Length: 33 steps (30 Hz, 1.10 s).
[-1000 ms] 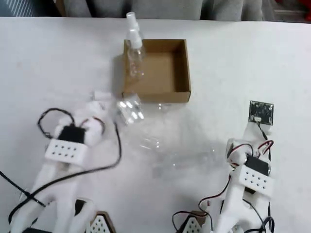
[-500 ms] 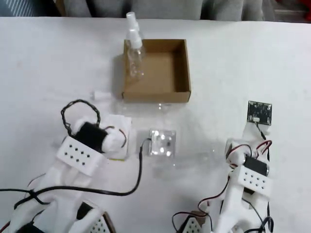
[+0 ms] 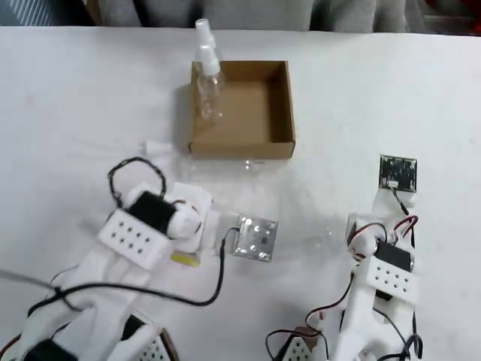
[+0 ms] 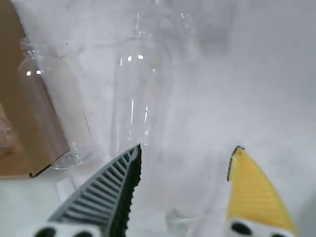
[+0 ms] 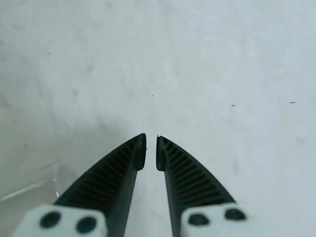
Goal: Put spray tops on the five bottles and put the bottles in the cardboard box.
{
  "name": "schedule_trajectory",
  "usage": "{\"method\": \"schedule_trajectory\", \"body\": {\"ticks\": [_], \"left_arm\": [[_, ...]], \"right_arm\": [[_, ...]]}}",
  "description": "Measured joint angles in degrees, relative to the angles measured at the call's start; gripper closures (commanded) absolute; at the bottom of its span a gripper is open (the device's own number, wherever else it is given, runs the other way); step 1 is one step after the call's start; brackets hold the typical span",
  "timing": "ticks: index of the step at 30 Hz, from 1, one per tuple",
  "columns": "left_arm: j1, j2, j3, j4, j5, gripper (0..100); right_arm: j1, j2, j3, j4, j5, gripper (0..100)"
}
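Two topped bottles (image 3: 208, 86): upright at cardboard box (image 3: 282, 105) wall.
Left gripper (image 4: 186, 148): fingers apart, nearer arm.
Bare bottle (image 4: 132, 106): lying on table (image 4: 256, 74) just ahead of it, long axis pointing away.
Right gripper (image 5: 151, 150): together, empty.

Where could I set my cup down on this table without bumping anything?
The table is bare to the left of the cardboard box, and again to the box's right. It is crowded in the strip just in front of the box, where clear bottles lie.

Bright, even light washes out the white desk (image 3: 75, 90); a soft shadow lies beside the cardboard box (image 3: 252, 109); clear bottles (image 4: 131, 108) catch small glints.
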Motion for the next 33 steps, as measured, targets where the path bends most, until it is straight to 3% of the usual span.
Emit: {"method": "schedule_trajectory", "body": {"ticks": [7, 11, 20, 29, 33], "left_arm": [[0.1, 19.7, -12.1, 0.3, 0.0, 72], [0.1, 27.0, -18.0, 4.5, 0.0, 72], [0.4, 26.3, -19.9, 9.2, 0.0, 72], [0.4, 23.2, -19.9, 7.7, 2.6, 72], [-0.8, 20.0, -19.9, 12.0, -4.1, 72]], "right_arm": [[-0.2, 0.0, 0.0, 0.0, 0.0, 98.3], [-0.2, 0.0, 0.0, 0.0, 0.0, 98.3], [-0.2, 0.0, 0.2, 0.0, 1.3, 98.3], [-0.7, 0.0, 0.2, 0.0, 1.6, 98.3], [-0.7, 0.0, 0.2, 0.0, 1.8, 98.3]]}}
